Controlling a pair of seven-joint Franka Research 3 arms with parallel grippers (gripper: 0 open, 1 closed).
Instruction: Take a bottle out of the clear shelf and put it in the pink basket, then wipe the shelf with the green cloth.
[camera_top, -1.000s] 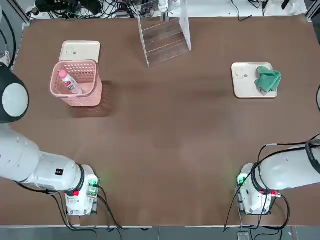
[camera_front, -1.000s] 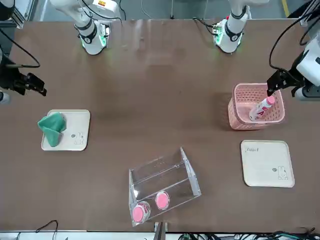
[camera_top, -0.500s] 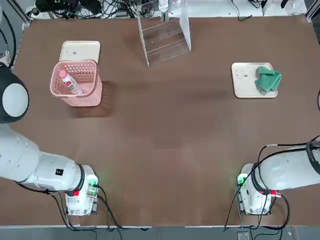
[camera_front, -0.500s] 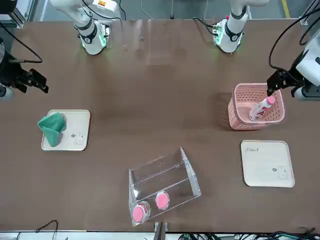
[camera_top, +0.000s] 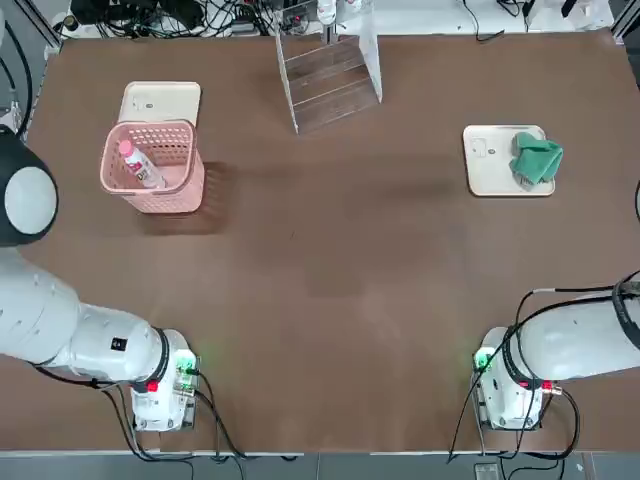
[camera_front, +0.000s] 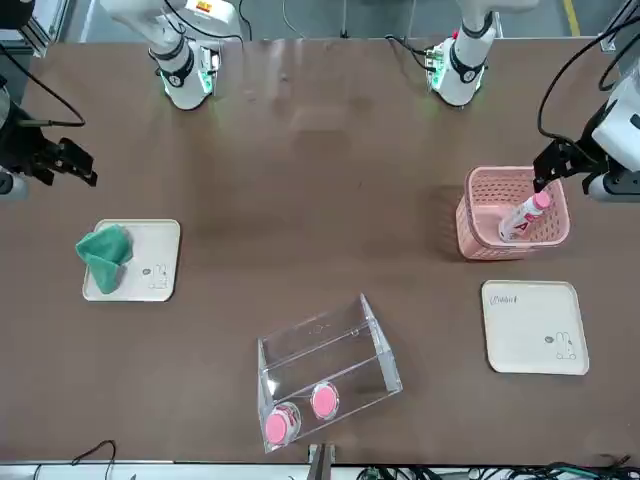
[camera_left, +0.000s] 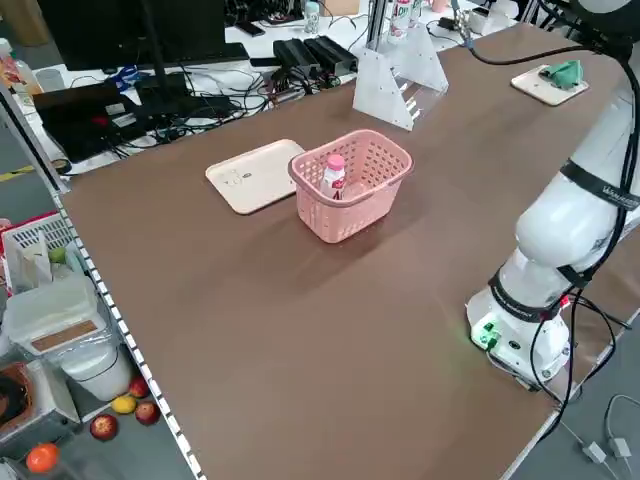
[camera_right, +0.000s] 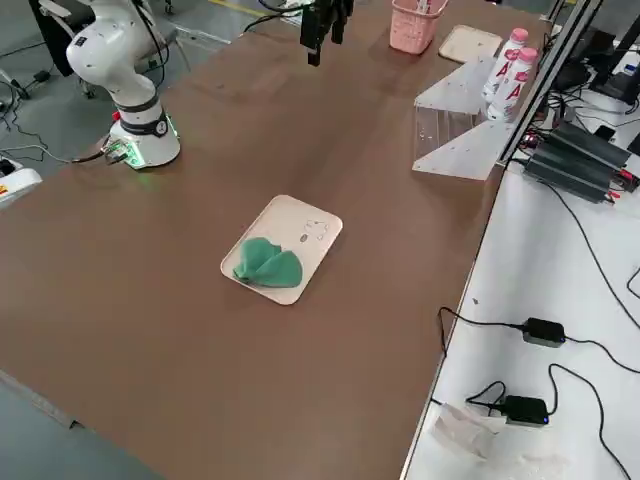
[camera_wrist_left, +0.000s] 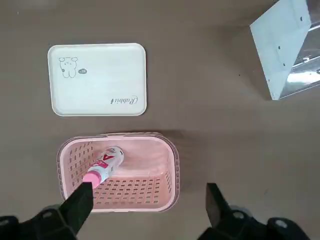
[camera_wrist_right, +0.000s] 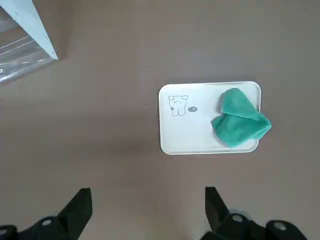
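Bottle and open jaws are seen together in the left wrist view: the left gripper hangs above the pink basket, jaws apart and empty, and the bottle lies inside. The right gripper, jaws also apart, hangs near the green cloth, which rests untouched on a cream tray. The first step is judged done; wiping the clear shelf is left. Two pink caps remain there, their bottles partly cut off.
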